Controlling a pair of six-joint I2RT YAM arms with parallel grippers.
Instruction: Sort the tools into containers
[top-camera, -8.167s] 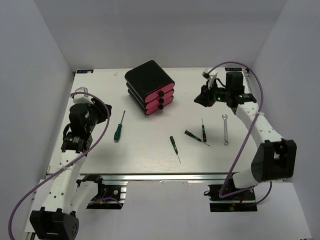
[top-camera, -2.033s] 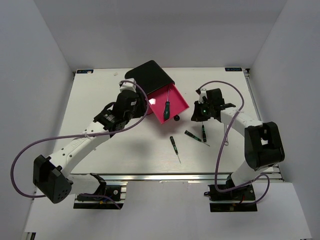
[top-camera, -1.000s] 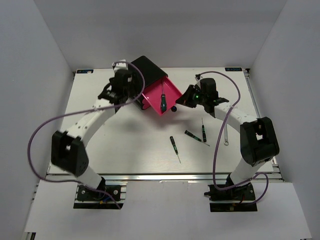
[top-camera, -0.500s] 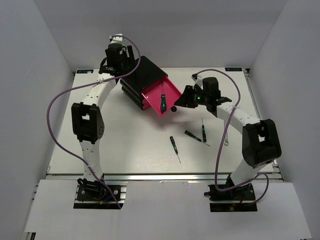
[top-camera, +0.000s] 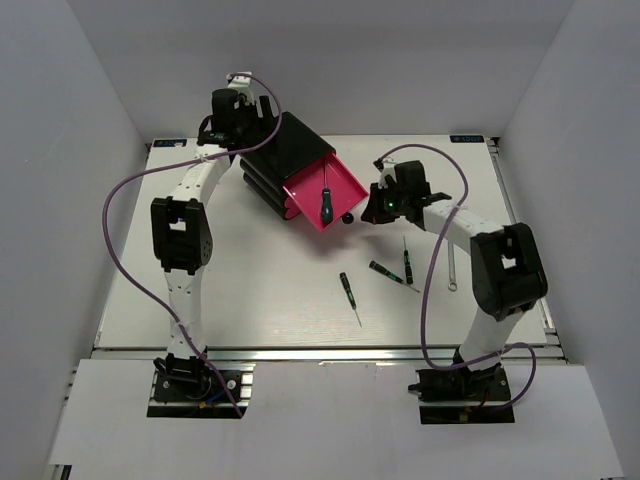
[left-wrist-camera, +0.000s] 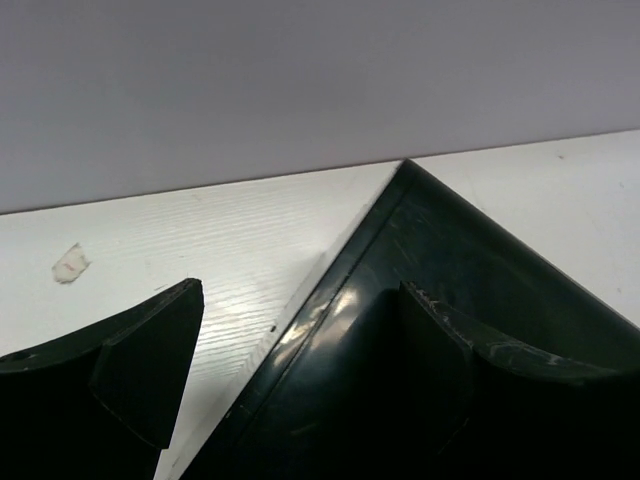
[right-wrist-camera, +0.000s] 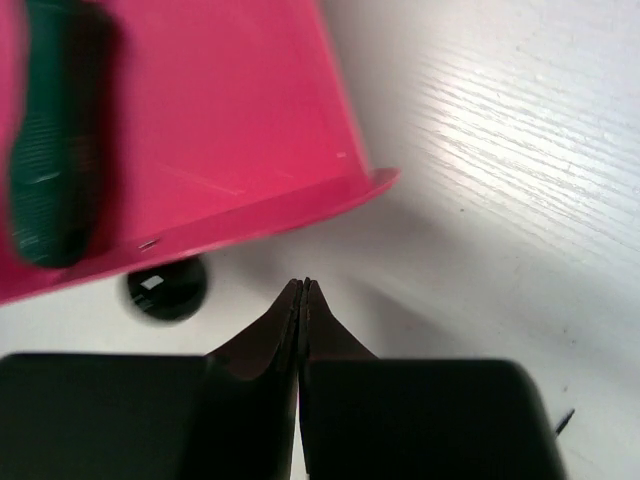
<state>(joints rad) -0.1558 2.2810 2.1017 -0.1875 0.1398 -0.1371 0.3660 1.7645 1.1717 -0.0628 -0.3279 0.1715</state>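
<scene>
- Right gripper (right-wrist-camera: 302, 285), pinched shut and empty, sits just in front of the casing (top-camera: 290, 150), at the open drawer (top-camera: 345, 180) lip beside its knob (right-wrist-camera: 165, 288). To close it, push squarely.
- Left gripper (left-wrist-camera: 300, 300), spread wide and holding nothing, straddles the casing's back corner. It should brace there.
- Count: one green-handled screwdriver (top-camera: 324, 203) in that drawer. Three precision screwdrivers (top-camera: 383, 269) and one wrench (top-camera: 452, 277) lie on the table (top-camera: 200, 300) in front of the casing.

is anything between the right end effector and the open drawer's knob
Nothing visible. The shut right end effector sits just beside the black knob, with only bare table between them.
</scene>
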